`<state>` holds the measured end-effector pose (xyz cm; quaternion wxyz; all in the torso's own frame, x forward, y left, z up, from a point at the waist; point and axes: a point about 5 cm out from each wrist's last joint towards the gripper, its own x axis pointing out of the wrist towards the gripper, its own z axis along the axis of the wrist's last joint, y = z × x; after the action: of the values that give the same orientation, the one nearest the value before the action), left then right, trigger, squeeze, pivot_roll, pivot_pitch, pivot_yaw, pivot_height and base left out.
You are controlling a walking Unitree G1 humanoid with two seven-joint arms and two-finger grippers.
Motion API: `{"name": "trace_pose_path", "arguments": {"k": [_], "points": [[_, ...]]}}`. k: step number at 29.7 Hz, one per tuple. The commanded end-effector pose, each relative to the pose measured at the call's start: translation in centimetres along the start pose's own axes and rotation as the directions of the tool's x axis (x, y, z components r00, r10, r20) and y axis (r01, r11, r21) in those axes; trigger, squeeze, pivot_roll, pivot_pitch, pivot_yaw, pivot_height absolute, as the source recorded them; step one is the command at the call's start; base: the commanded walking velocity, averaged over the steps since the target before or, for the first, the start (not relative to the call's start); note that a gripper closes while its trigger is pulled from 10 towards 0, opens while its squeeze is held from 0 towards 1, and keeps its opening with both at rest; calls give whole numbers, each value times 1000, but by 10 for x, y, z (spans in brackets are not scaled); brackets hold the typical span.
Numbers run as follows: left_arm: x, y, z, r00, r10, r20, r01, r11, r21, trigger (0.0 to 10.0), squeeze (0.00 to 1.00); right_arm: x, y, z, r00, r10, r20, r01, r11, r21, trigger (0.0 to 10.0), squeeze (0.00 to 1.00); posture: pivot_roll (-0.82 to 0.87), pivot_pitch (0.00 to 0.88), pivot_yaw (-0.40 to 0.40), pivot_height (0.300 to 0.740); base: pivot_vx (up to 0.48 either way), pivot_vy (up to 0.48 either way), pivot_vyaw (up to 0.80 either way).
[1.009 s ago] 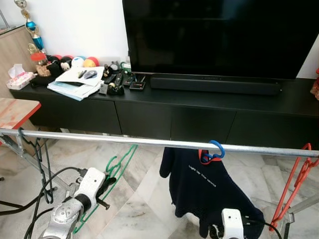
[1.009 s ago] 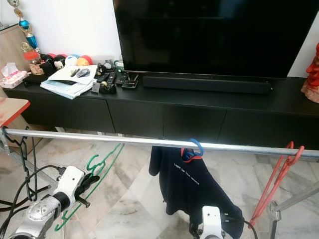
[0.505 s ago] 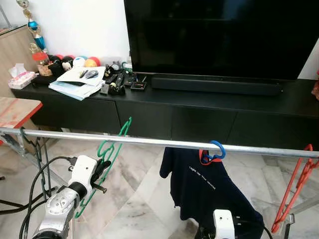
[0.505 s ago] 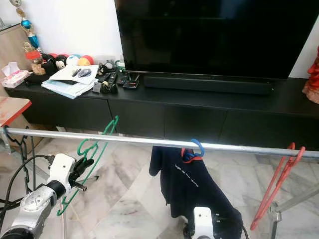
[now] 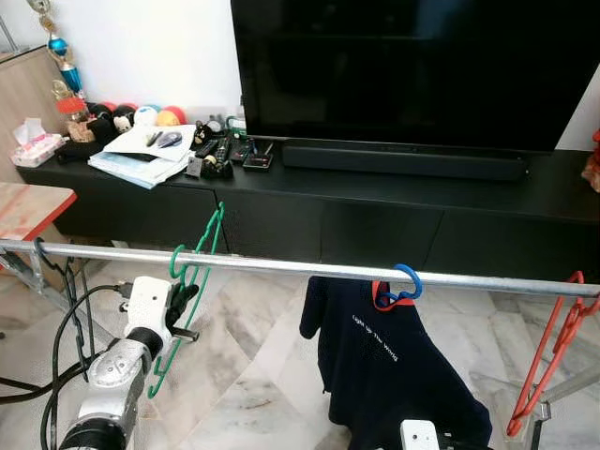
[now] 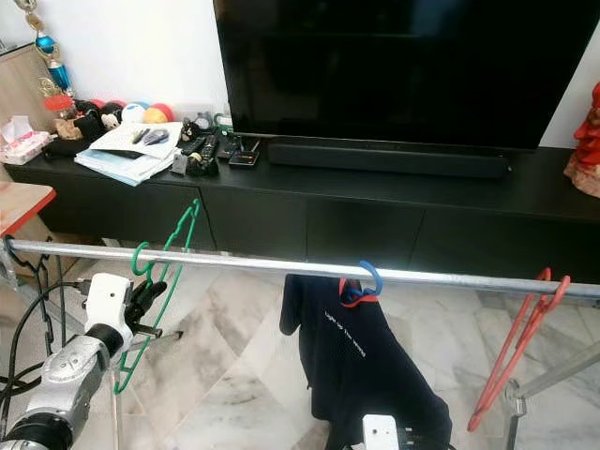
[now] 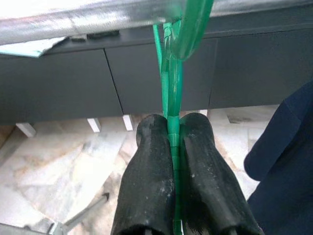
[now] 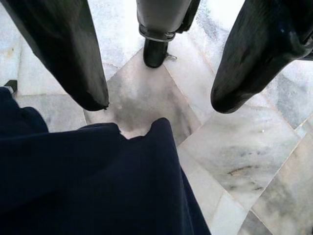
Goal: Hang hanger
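Raising green hanger, left gripper (hook seemingly at rail)

The left arm is silver, with round metal joints and a white block at the wrist; black cables loop off it (several, bundled loosely). Both grippers have long matte-black fingers with rounded tips, faintly scuffed and dusty.

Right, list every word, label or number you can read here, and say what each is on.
White print on the chest of the navy T-shirt hanging from the rail: too small and tilted to read.
Papers on the black TV cabinet: print too small to read.
Tissue pack at the cabinet's left end: markings blurred.
Nothing else carries legible text.
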<state>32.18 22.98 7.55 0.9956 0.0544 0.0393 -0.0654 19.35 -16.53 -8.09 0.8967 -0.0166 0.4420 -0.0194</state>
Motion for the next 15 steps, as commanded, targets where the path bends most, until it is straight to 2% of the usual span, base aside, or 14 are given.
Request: {"name": "trace_pose_path", "arguments": {"k": [1,7,11,15], "points": [[5,1,6,1000,11,4,-11,1000,-10,10000,0,1,0,8,1000,1,15,-1,1000,-1,10000,0,61,29,31,740,0,0,0],[9,-3,5,999,2,-41,-3,1000,-10,10000,0,1,-6,4,1000,-3,10,3,1000,-1,10000,0,63,30,31,740,0,0,0],[11,-6,1,996,1,-92,-3,1000,-13,10000,0,-2,-11,-9,1000,-4,-7,4,1000,-1,10000,0,66,32,30,740,0,0,0],[11,-8,-4,991,-5,-137,4,1000,-3,10000,0,-3,-6,-12,1000,0,-10,0,1000,-1,10000,0,66,32,30,740,0,0,0]]}}
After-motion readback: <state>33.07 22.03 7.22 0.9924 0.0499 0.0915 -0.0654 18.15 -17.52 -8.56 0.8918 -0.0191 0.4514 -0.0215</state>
